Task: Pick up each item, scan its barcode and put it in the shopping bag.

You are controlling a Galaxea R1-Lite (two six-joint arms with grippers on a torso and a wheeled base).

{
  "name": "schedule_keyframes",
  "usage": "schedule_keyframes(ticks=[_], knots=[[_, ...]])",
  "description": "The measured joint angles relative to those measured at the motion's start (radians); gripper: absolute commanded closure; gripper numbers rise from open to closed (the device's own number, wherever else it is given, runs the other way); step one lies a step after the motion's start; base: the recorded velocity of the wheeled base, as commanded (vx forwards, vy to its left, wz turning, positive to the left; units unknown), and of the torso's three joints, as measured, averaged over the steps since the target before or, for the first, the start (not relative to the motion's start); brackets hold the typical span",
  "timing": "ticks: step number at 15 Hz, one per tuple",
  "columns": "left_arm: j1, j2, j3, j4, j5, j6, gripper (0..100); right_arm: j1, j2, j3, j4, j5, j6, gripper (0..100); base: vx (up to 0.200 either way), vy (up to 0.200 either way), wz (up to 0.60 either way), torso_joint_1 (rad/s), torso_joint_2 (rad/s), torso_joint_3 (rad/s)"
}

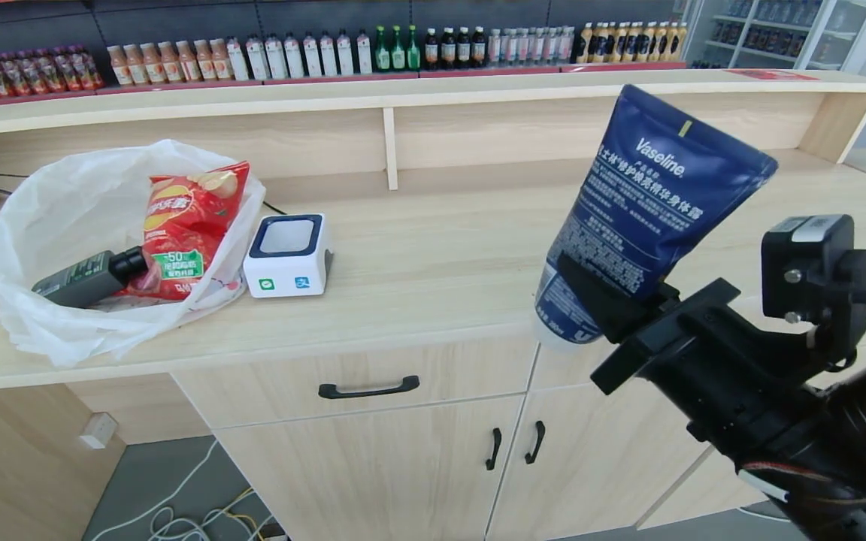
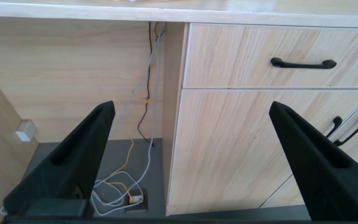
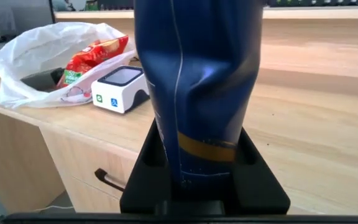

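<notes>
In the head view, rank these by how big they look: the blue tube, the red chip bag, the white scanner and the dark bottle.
1. blue tube, though it is held nearer the camera, so its true size is unsure
2. red chip bag
3. white scanner
4. dark bottle

Bright, even light; the shopping bag (image 1: 49,218) seems slightly washed out; soft shadows on the counter (image 1: 433,248).

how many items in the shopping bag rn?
2. A red chip packet leans in the bag's right side; a dark bottle lies left of it. More may be hidden underneath. The tube is in the right gripper.
</notes>
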Motion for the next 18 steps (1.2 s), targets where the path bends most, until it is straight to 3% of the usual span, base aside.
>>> schedule_keyframes(ticks=[2,5,8,11,18], knots=[[0.0,0.0,0.0,0.0,0.0,0.0,0,-0.048,0.004,-0.042,0.001,0.0,-0.001,100,0.0,0.0,0.0,0.0,0.0,0.0],[0.0,0.0,0.0,0.0,0.0,0.001,0,-0.088,0.007,-0.064,0.001,-0.001,0.0,100,0.0,0.2,0.0,0.004,0.0,0.002],[-0.001,0.0,0.0,0.0,0.0,0.001,0,-0.094,0.005,-0.08,0.0,-0.009,-0.003,100,0.0,0.2,0.0,-0.006,0.0,0.004],[-0.002,0.0,0.0,0.001,0.0,0.001,0,-0.086,0.004,-0.104,0.003,-0.085,-0.004,100,0.0,0.2,0.0,0.014,0.01,0.002],[0.0,0.0,0.0,0.0,0.0,0.0,0,-0.062,0.033,-0.105,0.001,-0.092,0.044,100,0.0,0.2,0.0,-0.001,0.0,0.001]])
